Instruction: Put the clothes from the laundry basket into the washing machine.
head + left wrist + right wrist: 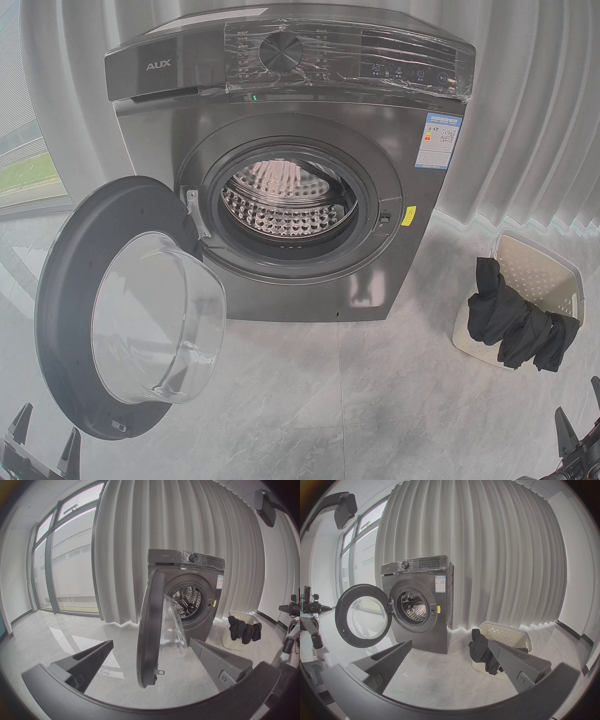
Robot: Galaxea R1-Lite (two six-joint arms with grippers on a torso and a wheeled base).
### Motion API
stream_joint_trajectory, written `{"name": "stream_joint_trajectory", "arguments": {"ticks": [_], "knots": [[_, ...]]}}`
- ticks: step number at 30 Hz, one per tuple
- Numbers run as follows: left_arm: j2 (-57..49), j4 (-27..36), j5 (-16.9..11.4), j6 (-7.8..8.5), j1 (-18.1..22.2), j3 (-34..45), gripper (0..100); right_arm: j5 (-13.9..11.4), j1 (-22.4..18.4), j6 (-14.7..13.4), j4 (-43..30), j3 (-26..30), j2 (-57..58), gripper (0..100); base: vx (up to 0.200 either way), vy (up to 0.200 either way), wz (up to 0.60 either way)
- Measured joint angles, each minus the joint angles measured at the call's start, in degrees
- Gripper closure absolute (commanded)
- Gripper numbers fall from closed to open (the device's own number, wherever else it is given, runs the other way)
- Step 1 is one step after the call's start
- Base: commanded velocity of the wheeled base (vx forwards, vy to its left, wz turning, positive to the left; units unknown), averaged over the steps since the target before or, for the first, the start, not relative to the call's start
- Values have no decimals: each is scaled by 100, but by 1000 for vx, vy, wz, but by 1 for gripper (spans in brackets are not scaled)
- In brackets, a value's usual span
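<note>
A grey front-loading washing machine [294, 162] stands ahead, its round door [125, 306] swung wide open to the left and its steel drum [281, 200] bare. To its right a cream laundry basket [544, 275] sits on the floor with black clothes [515, 319] draped over its near rim. My left gripper [44, 431] is low at the near left, open and holding nothing. My right gripper [581, 415] is low at the near right, open and holding nothing, short of the basket. In the wrist views I also see the machine [187, 589], the door [153, 630], the clothes [482, 652] and the basket [509, 636].
Pale curtains [537, 106] hang behind the machine and basket. A tall window [68, 561] runs along the left wall. Grey tiled floor [350, 400] lies open between me and the machine. The open door juts out over the floor at the left.
</note>
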State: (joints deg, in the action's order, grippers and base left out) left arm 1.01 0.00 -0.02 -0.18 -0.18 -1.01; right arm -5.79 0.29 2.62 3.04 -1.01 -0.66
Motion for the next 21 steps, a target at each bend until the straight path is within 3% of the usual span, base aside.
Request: {"name": "stream_joint_trajectory", "arguments": {"ticks": [9, 16, 21], "knots": [[0, 0, 2, -2, 2, 0, 0, 0, -5, -20, 2, 0, 2, 0, 0, -200, 0], [2, 0, 2, -13, 2, 0, 0, 0, -5, -13, 0, 0, 2, 0, 0, 0, 0], [0, 0, 2, -11, -2, 0, 0, 0, -5, -2, 0, 0, 2, 0, 0, 0, -600]]}}
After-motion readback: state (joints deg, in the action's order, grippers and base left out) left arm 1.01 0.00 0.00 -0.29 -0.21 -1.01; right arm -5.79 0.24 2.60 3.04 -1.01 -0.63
